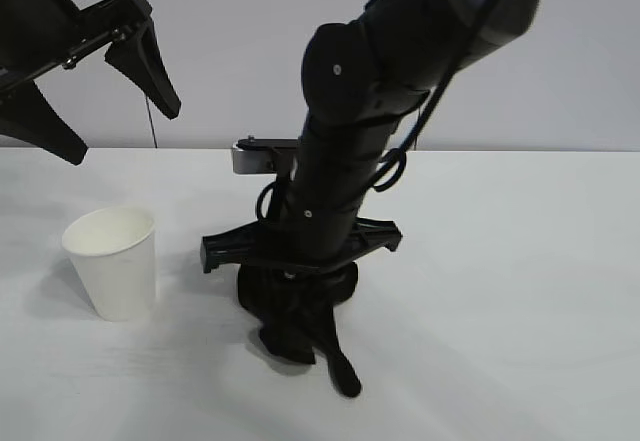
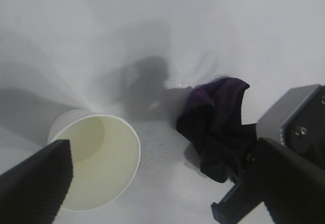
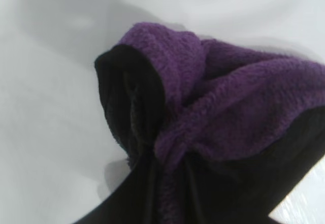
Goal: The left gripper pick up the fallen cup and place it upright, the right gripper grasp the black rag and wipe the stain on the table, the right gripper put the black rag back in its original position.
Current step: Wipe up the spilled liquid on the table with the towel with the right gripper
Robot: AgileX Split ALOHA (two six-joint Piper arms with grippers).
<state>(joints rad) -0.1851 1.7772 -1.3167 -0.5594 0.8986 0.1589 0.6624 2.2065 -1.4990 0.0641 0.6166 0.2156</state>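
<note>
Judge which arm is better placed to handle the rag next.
Right: its end effector is down on the black rag, while the left end effector is raised above the upright cup.

Soft, even light fills all three views, bright enough that the table [image 1: 520,291] reads as near-uniform white with little texture. In the exterior view, faint diffuse shadows lie beside the cup [image 1: 112,261] and under the right arm, with no hard edges. The left wrist view shows broad grey shadows fanning across the tabletop; the left gripper's fingers [image 2: 35,181] at the picture's edges are soft and out of focus, while the black rag [image 2: 218,132] is moderately sharp. In the right wrist view the rag covers about half the picture, its purple pile fairly crisp, its black folds swallowing all detail. A small speckled glare shows at one corner.
</note>
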